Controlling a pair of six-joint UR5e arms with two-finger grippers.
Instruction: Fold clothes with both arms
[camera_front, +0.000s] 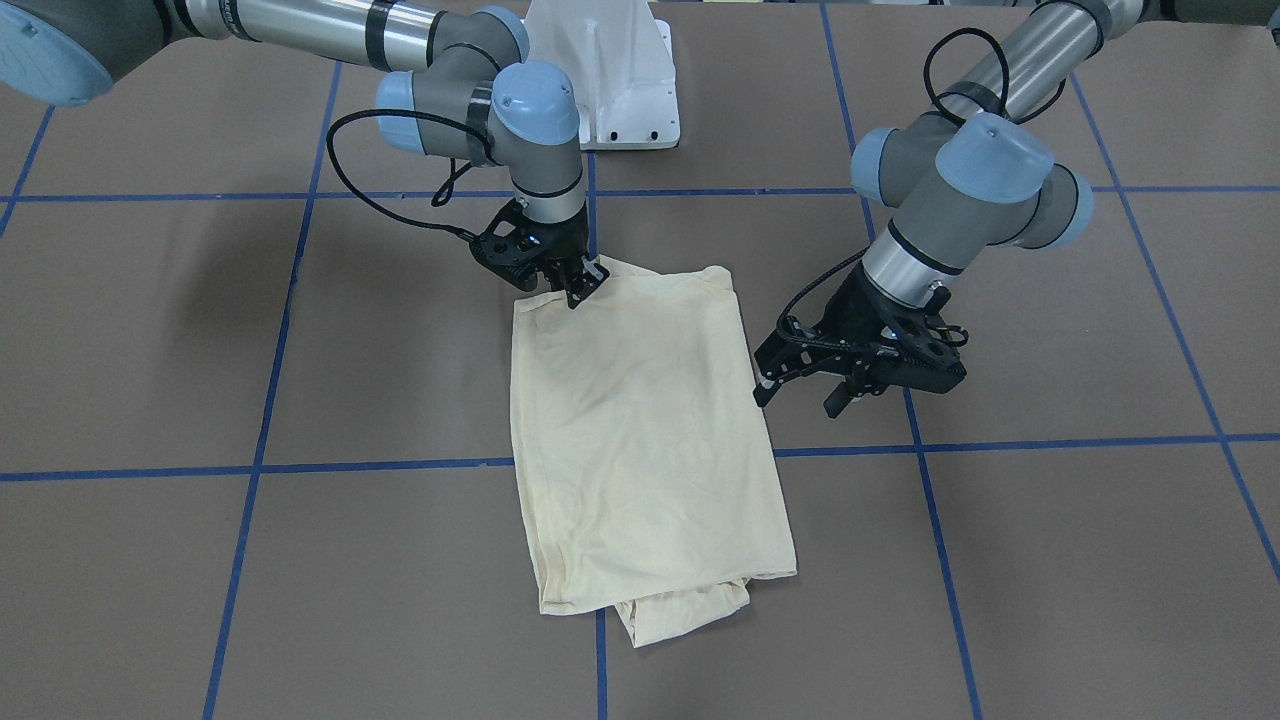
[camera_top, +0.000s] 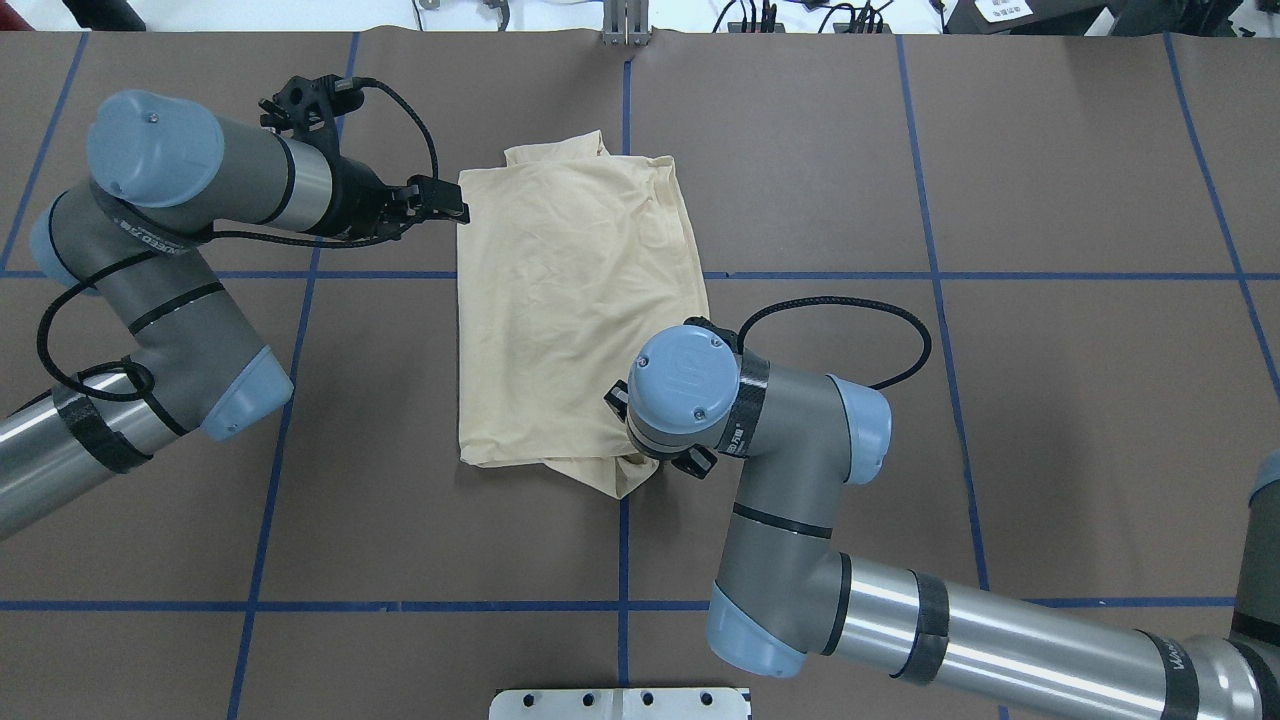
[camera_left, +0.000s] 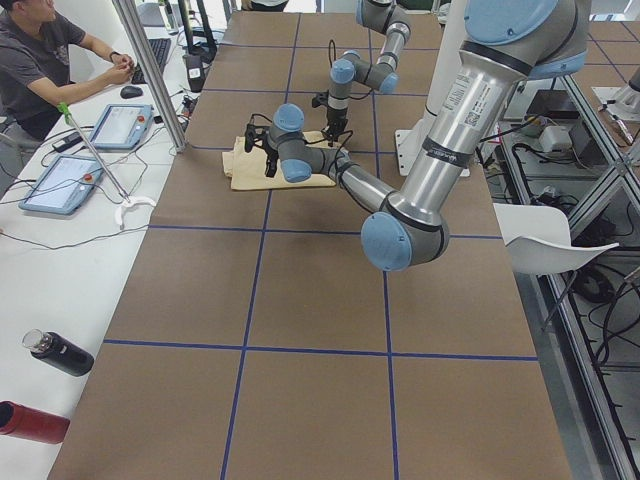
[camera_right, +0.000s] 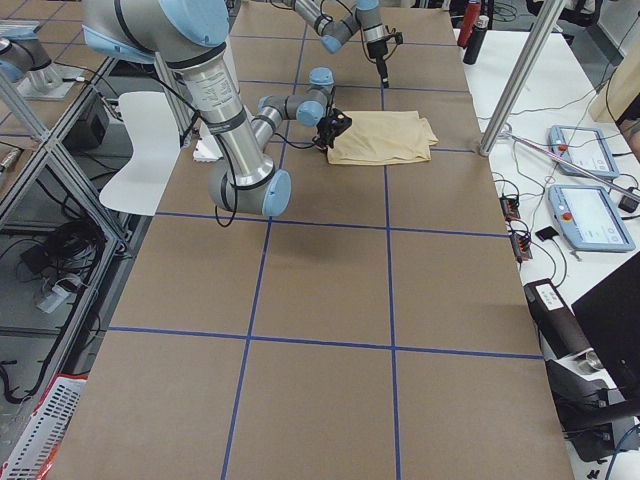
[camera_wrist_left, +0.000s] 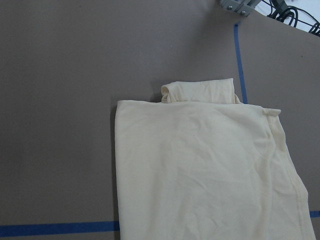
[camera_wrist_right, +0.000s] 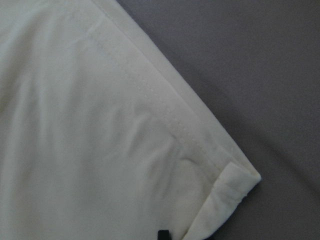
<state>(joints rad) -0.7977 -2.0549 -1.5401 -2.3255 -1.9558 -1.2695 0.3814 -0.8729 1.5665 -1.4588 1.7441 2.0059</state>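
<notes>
The cream-yellow T-shirt (camera_front: 640, 420) (camera_top: 570, 300) lies folded into a long rectangle on the brown table, with a bunched sleeve end poking out at its far end (camera_wrist_left: 200, 92). No print shows. My left gripper (camera_front: 798, 398) (camera_top: 455, 210) hovers open just off the shirt's left far corner and holds nothing. My right gripper (camera_front: 582, 285) is down at the shirt's near right corner, its fingers close together on the cloth. The right wrist view shows that hemmed corner (camera_wrist_right: 240, 175) close up, with one black fingertip (camera_wrist_right: 162, 234) at the bottom edge. In the overhead view the wrist hides this gripper.
The white pedestal base (camera_front: 610, 80) stands just off the shirt's near end. Blue tape lines (camera_front: 380, 465) cross the table. A side desk holds tablets (camera_left: 120, 125) and bottles (camera_left: 55, 352), with a seated person (camera_left: 45, 60) there and a metal post (camera_left: 150, 70) beside it.
</notes>
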